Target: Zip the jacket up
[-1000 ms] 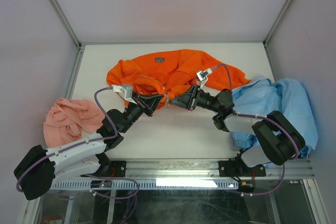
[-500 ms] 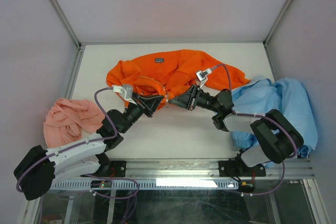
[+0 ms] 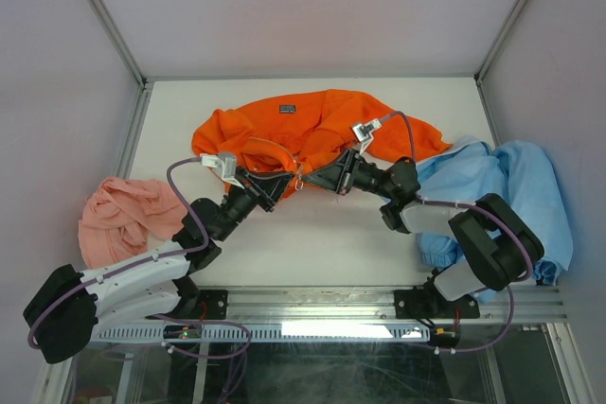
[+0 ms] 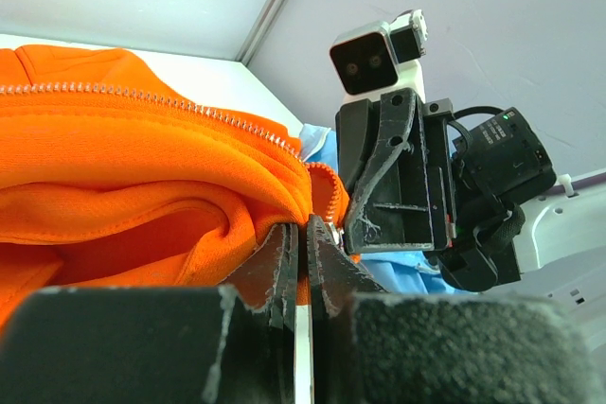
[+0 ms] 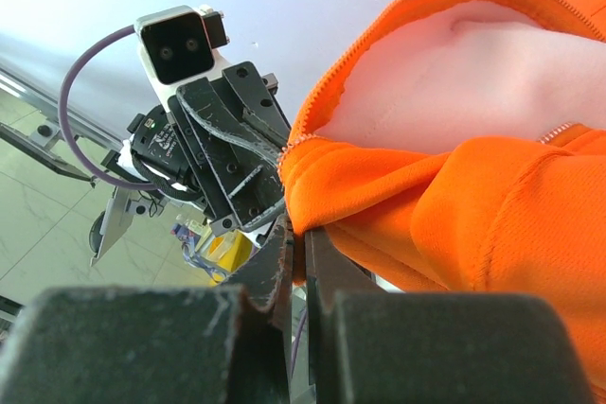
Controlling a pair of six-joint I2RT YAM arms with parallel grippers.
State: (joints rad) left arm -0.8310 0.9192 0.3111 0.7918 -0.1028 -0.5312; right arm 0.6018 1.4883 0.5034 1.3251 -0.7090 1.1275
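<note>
The orange jacket (image 3: 312,125) lies crumpled at the back middle of the table, its dark label (image 3: 287,108) facing up. My left gripper (image 3: 287,182) and right gripper (image 3: 315,178) meet tip to tip at the jacket's front hem. The left wrist view shows the left gripper (image 4: 303,226) shut on the orange hem beside the zipper teeth (image 4: 218,112). The right wrist view shows the right gripper (image 5: 301,234) shut on a fold of the jacket (image 5: 454,167) by the other zipper edge (image 5: 327,101).
A salmon-pink cloth (image 3: 128,215) lies at the left edge. A light blue garment (image 3: 516,191) is heaped at the right, under the right arm. White enclosure walls stand on three sides.
Both grippers have held almost still, still pinching the hem; the fabric has barely moved.
</note>
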